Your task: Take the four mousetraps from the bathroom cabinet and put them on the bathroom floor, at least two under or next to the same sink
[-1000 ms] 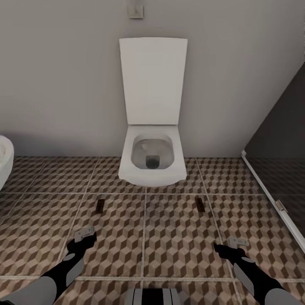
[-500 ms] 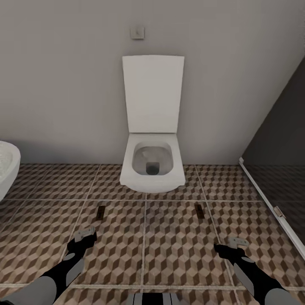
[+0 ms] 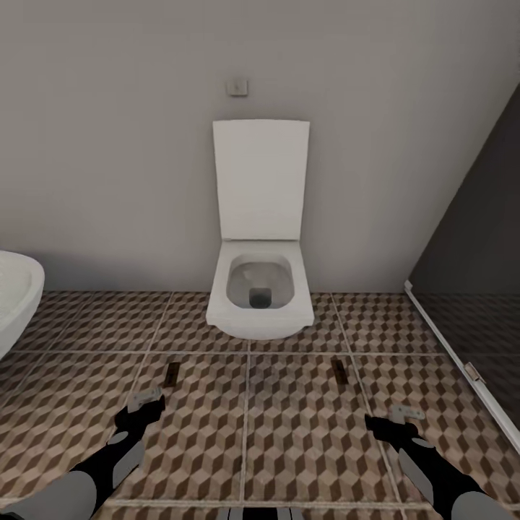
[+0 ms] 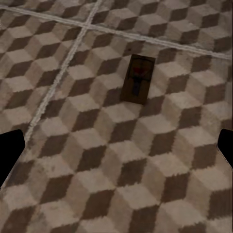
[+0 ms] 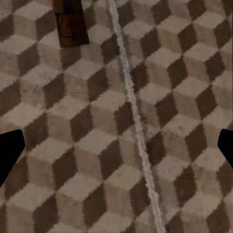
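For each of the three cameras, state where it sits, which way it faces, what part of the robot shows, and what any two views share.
Head view: from the robot's head, looking forward and down at the toilet, the wall and the bathroom floor; both forearms show, left gripper and right gripper.
Left wrist view: on the left arm, facing down at the floor and one mousetrap; dark fingertips at the edges.
Right wrist view: on the right arm, facing down at the tiles, a mousetrap at the frame edge.
Shared: both traps also lie in the head view.
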{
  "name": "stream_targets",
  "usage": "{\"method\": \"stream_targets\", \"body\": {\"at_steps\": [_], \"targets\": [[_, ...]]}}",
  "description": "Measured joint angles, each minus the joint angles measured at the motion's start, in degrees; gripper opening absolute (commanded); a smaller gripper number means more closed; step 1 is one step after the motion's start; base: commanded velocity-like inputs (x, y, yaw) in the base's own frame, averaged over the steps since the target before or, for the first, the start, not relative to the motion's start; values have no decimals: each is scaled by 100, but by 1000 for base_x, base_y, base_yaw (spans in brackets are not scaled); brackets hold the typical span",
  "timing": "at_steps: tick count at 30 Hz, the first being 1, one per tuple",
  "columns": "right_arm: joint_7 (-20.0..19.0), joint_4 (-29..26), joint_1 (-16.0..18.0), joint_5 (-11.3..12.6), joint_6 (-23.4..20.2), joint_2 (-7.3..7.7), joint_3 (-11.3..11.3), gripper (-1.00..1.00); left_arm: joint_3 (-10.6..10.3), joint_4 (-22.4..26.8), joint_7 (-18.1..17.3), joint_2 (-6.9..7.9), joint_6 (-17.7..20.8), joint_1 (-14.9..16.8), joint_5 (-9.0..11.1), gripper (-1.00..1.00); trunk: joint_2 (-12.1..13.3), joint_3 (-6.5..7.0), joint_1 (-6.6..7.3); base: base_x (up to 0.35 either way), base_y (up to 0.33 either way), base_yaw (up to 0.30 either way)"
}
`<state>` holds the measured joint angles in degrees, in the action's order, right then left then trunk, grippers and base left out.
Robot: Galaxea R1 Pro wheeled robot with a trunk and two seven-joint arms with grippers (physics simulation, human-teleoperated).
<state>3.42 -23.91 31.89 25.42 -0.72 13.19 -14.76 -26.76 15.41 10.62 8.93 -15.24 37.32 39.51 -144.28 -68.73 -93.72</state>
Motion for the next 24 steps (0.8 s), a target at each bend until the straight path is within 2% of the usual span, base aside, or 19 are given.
{"method": "stream_targets", "body": {"at_steps": [24], "targets": [[-7,0,0,-6,0,-7,-5,100,0,0,7,-8,8,1,0,100,32,532,62,0,0,0]]}}
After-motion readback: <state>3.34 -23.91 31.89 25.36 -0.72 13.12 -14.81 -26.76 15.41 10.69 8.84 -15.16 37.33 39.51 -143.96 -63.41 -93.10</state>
